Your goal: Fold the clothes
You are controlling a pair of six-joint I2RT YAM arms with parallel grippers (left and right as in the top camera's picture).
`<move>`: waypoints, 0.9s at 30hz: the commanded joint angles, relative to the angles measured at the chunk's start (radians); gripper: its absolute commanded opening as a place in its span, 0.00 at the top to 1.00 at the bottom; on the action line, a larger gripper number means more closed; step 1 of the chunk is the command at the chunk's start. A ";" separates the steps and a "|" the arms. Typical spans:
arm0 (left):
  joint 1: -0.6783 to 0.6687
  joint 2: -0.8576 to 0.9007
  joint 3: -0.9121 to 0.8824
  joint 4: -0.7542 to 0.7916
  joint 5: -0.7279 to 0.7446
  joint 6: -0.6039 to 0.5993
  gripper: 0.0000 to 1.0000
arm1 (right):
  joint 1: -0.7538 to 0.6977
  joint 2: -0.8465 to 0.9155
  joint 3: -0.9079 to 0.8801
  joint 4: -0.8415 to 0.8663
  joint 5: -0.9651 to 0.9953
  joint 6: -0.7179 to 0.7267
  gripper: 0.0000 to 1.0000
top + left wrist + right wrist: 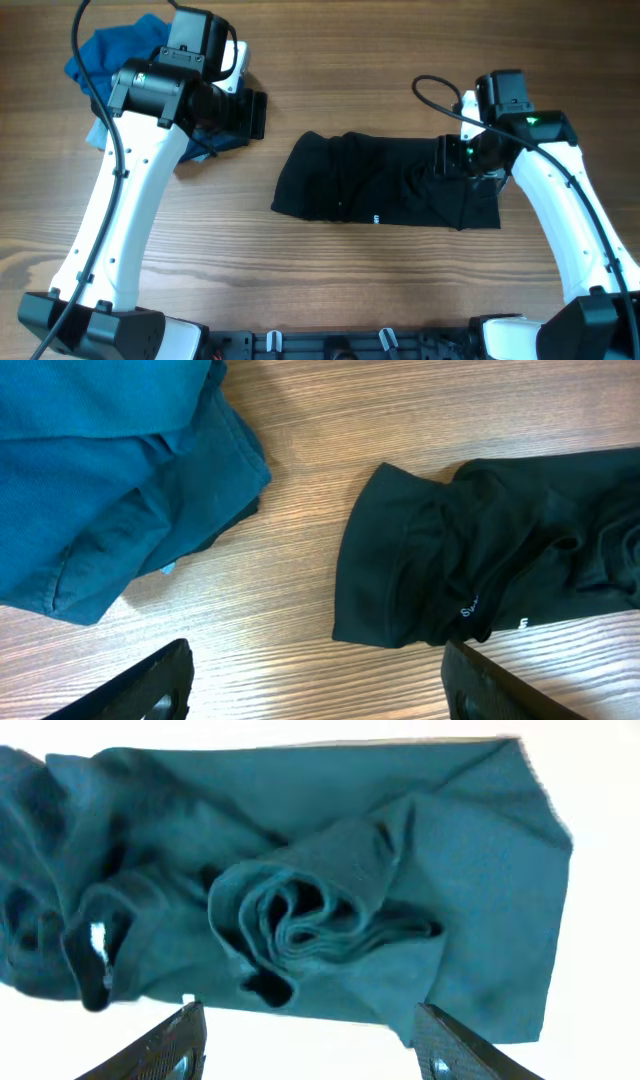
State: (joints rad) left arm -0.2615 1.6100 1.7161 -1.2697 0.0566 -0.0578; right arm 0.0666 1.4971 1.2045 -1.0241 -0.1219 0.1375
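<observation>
The black shirt (385, 180) lies folded into a long band across the middle of the wooden table (330, 270), small white lettering near its front edge. A heap of blue garments (110, 50) sits at the far left corner, well apart from it. The left gripper (320, 690) hangs over bare wood between the two, jaws spread and holding nothing. The right gripper (310, 1050) is above the shirt's right end, jaws also spread. Beneath it the cloth is bunched in a swirl of folds.
</observation>
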 commanded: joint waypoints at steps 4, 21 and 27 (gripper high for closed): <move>0.005 -0.009 0.006 0.006 -0.002 -0.006 0.20 | -0.155 -0.008 -0.003 0.041 0.055 0.030 0.77; 0.005 -0.009 0.006 0.018 -0.002 -0.006 0.20 | -0.109 0.238 -0.302 0.216 -0.492 -0.118 0.96; 0.005 -0.009 0.006 0.029 -0.002 -0.005 0.19 | -0.107 0.114 -0.282 0.180 -0.603 -0.312 0.96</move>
State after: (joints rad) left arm -0.2615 1.6100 1.7157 -1.2469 0.0566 -0.0578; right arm -0.0063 1.6939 0.8997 -0.8581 -0.6651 -0.0967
